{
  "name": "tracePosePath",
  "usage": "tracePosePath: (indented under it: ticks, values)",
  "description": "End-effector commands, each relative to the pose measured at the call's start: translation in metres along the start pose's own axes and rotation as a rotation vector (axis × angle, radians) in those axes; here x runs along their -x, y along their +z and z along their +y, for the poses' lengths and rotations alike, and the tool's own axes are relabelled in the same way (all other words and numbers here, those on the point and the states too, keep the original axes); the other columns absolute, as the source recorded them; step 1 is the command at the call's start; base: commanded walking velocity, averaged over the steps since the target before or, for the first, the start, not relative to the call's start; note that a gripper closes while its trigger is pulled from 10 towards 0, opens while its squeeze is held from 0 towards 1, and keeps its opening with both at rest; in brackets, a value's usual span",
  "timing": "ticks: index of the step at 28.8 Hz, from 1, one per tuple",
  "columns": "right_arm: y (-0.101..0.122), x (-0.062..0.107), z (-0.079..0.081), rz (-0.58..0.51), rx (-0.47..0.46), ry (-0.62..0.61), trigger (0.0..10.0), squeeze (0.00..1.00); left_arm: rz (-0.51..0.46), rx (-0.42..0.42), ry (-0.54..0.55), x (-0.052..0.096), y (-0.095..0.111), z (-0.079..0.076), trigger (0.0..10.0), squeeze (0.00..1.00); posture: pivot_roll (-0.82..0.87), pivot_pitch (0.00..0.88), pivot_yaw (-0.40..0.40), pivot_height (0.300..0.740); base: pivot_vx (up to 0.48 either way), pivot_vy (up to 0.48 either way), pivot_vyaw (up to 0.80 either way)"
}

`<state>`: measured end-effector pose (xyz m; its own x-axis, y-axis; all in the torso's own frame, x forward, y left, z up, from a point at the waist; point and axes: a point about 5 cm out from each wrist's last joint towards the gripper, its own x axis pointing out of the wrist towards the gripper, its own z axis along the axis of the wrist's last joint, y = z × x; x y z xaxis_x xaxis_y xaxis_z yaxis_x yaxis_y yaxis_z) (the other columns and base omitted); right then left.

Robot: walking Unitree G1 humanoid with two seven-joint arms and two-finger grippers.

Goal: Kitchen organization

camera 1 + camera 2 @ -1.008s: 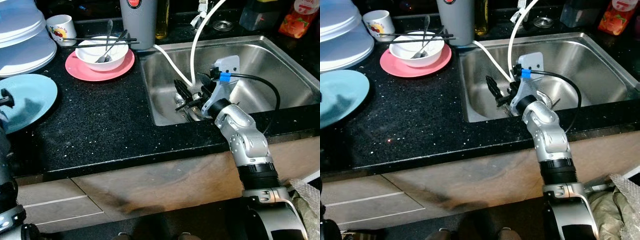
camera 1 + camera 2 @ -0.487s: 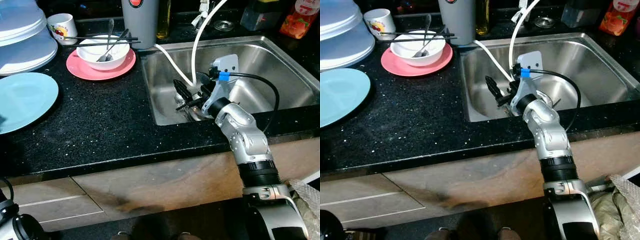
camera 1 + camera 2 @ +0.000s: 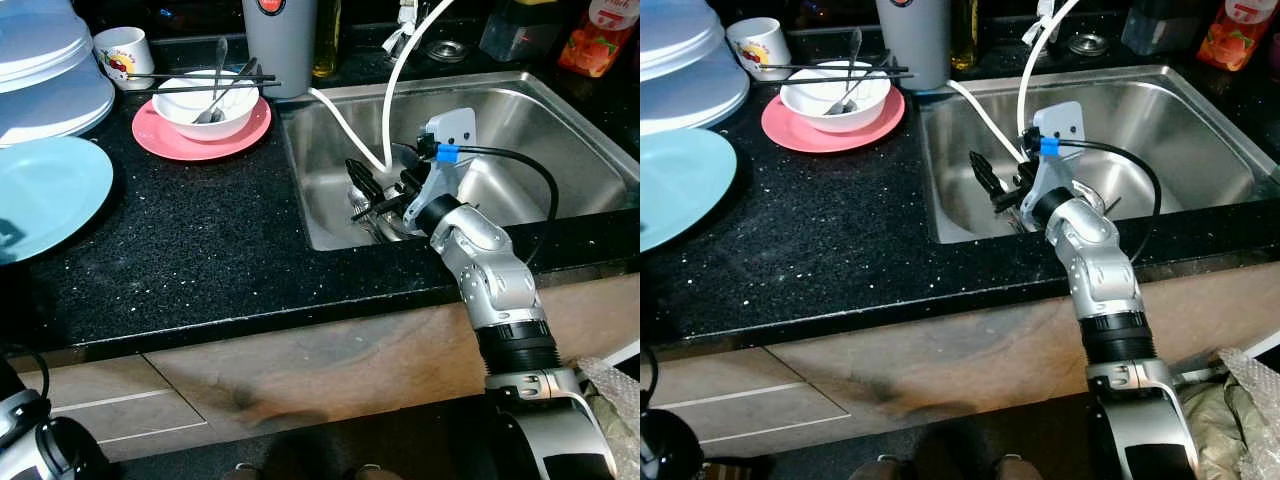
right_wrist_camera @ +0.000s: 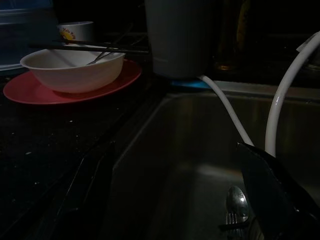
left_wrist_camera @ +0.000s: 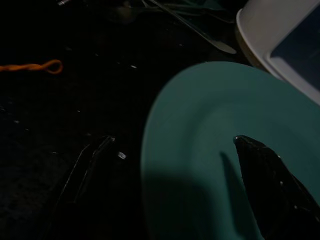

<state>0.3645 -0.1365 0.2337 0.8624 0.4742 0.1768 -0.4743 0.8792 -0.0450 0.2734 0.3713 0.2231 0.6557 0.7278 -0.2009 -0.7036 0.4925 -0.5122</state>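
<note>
The left gripper (image 5: pixel 170 190) is lowering at the blue plate's edge, its fingers spread and holding nothing — the blue plate (image 3: pixel 45 190) it hovered over a second ago is lying untouched on the black countertop (image 3: pixel 200 240). The right gripper (image 3: pixel 372 195) is staying put low in the sink (image 3: pixel 560 110), fingers spread above the cutlery (image 4: pixel 235 207) on the basin floor — but the left gripper's work at the blue plate is likely coming next.

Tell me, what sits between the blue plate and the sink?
In the left eye view, only bare black countertop lies between the blue plate and the sink; the pink plate with its bowl sits farther back.
</note>
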Motion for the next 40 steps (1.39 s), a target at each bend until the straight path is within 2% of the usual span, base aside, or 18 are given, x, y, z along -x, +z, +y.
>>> tracePosePath:
  ticks: [1, 8, 10, 12, 13, 14, 15, 34, 36, 39, 40]
  values:
    - [0.001, -0.002, 0.002, -0.004, 0.016, 0.01, 10.0, 0.0, 0.083, 0.013, 0.031, -0.001, -0.018, 0.006, 10.0, 0.0, 0.03, 0.135, -0.006, 0.74, 0.0, 0.0, 0.0]
    - [0.001, -0.002, 0.002, -0.005, 0.018, 0.011, 10.0, 0.0, 0.092, 0.023, 0.025, 0.0, -0.019, 0.005, 10.0, 0.0, 0.03, 0.137, -0.007, 0.74, 0.0, 0.0, 0.0]
    - [0.001, -0.001, 0.002, -0.006, 0.019, 0.01, 10.0, 0.0, 0.09, 0.035, 0.02, 0.001, -0.019, 0.003, 4.9, 0.0, 0.03, 0.138, -0.007, 0.74, 0.0, 0.0, 0.0]
    - [0.001, -0.001, 0.002, -0.006, 0.019, 0.01, 10.0, 0.0, 0.091, 0.037, 0.02, 0.002, -0.019, 0.003, 4.9, 0.0, 0.03, 0.138, -0.007, 0.74, 0.0, 0.0, 0.0]
    - [0.001, -0.002, 0.002, -0.006, 0.019, 0.01, 10.0, 0.0, 0.091, 0.039, 0.02, 0.002, -0.019, 0.003, 1.3, 0.0, 0.03, 0.138, -0.007, 0.74, 0.0, 0.0, 0.0]
    - [0.001, -0.002, 0.002, -0.006, 0.019, 0.01, 10.0, 0.0, 0.091, 0.039, 0.02, 0.002, -0.019, 0.003, 1.3, 0.0, 0.03, 0.138, -0.007, 0.74, 0.0, 0.0, 0.0]
    - [0.001, -0.001, 0.002, -0.006, 0.019, 0.01, 10.0, 0.0, 0.092, 0.045, 0.022, 0.003, -0.02, 0.003, 0.0, 0.0, 0.03, 0.139, -0.007, 0.74, 0.0, 0.0, 0.0]
    - [0.0, -0.001, 0.002, -0.002, 0.017, 0.009, 10.0, 0.0, 0.081, 0.049, 0.052, 0.007, -0.023, 0.007, 0.0, 0.0, 0.03, 0.144, -0.007, 0.74, 0.0, 0.0, 0.0]
    - [0.0, -0.001, 0.002, -0.003, 0.018, 0.008, 10.0, 0.0, 0.064, 0.012, 0.042, 0.009, -0.023, 0.006, 0.0, 0.0, 0.03, 0.144, -0.006, 0.74, 0.0, 0.0, 0.0]
    - [0.0, -0.001, 0.002, -0.005, 0.017, 0.006, 10.0, 0.0, 0.02, -0.094, 0.02, 0.017, -0.025, 0.005, 0.0, 0.0, 0.03, 0.144, -0.004, 0.74, 0.0, 0.0, 0.0]
    - [0.0, -0.001, 0.002, -0.005, 0.017, 0.006, 10.0, 0.0, 0.017, -0.1, 0.022, 0.019, -0.025, 0.005, 0.0, 0.0, 0.03, 0.144, -0.003, 0.74, 0.0, 0.0, 0.0]
